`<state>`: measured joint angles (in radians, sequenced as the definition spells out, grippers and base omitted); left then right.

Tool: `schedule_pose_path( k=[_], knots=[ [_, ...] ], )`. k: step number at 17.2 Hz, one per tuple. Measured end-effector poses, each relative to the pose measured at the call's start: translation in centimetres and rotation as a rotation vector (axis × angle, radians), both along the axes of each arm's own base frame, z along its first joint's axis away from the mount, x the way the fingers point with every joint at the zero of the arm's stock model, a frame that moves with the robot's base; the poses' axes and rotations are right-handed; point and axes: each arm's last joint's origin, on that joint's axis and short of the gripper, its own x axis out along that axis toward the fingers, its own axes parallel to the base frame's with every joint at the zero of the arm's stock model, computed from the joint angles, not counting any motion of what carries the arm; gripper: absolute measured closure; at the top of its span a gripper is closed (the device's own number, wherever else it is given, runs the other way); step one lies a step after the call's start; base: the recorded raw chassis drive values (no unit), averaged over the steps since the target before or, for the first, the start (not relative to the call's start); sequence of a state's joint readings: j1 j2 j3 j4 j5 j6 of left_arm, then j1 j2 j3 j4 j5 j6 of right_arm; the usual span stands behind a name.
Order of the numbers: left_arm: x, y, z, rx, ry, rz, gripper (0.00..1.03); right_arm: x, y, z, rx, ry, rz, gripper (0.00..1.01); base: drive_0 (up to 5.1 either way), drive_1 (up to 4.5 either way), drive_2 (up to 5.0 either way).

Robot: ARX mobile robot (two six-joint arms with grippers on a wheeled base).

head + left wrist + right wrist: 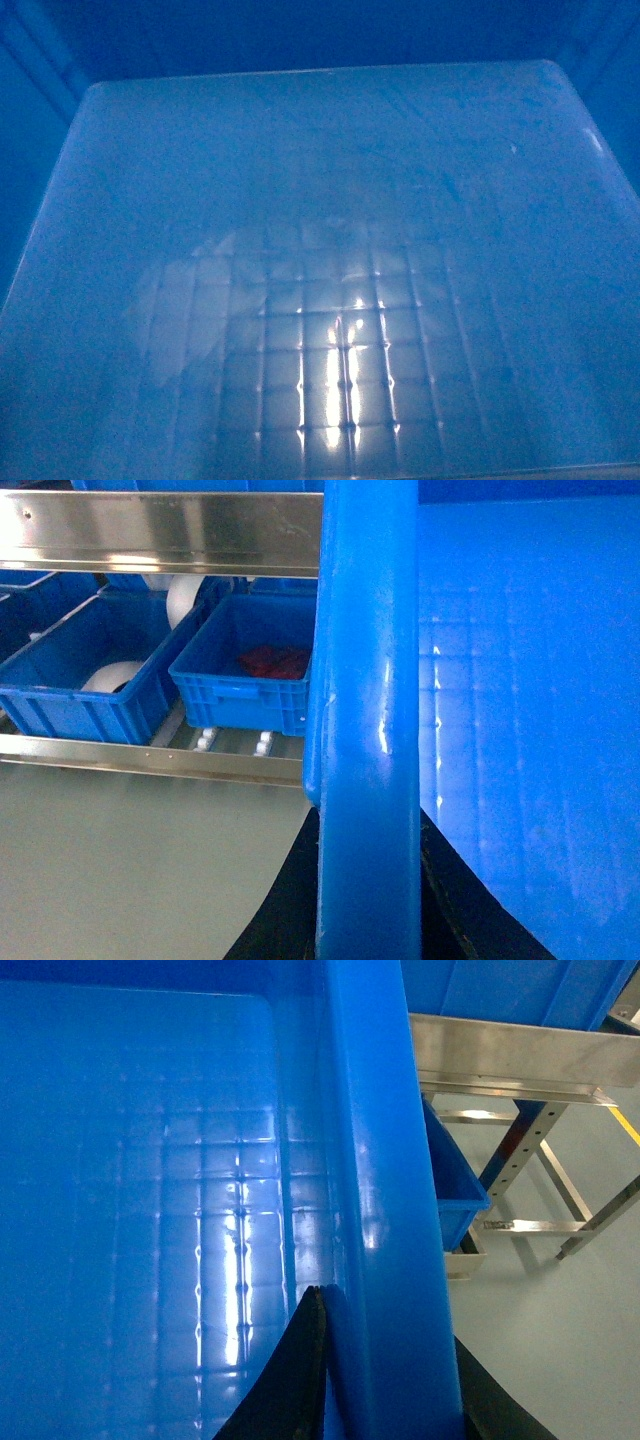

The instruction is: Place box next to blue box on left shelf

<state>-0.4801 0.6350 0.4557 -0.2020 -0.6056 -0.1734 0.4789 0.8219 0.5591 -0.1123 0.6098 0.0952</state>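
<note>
We see each end effector clamped on a side rim of the large blue plastic crate [330,270], left end effector [370,880], right end effector [390,1380]. The left wrist shows smaller blue bins [245,675] on the steel shelf [160,530] ahead-left; bare floor [560,1340] lies right.

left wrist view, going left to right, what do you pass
crate holding a white roll → crate with something red inside → thick rim of the carried box → the box's glossy gridded floor
</note>
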Motion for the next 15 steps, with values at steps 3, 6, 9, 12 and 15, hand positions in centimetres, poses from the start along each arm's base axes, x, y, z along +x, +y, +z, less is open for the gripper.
schedule_pose_path(
  k=[3, 6, 9, 12, 15],
  knots=[
    [0.00, 0.00, 0.00, 0.000, 0.000, 0.000, 0.91, 0.00, 0.00, 0.00, 0.000, 0.000, 0.000, 0.85, 0.0, 0.00, 0.0],
    [0.00, 0.00, 0.00, 0.000, 0.000, 0.000, 0.91, 0.00, 0.00, 0.00, 0.000, 0.000, 0.000, 0.85, 0.0, 0.00, 0.0],
    [0.00, 0.00, 0.00, 0.000, 0.000, 0.000, 0.91, 0.00, 0.00, 0.00, 0.000, 0.000, 0.000, 0.85, 0.0, 0.00, 0.0],
    [0.00, 0.00, 0.01, -0.001, -0.001, 0.000, 0.91, 0.00, 0.00, 0.01, 0.000, -0.001, 0.000, 0.85, 0.0, 0.00, 0.0],
    [0.00, 0.00, 0.01, 0.000, -0.001, 0.000, 0.91, 0.00, 0.00, 0.01, 0.000, -0.001, -0.001, 0.85, 0.0, 0.00, 0.0]
  ],
)
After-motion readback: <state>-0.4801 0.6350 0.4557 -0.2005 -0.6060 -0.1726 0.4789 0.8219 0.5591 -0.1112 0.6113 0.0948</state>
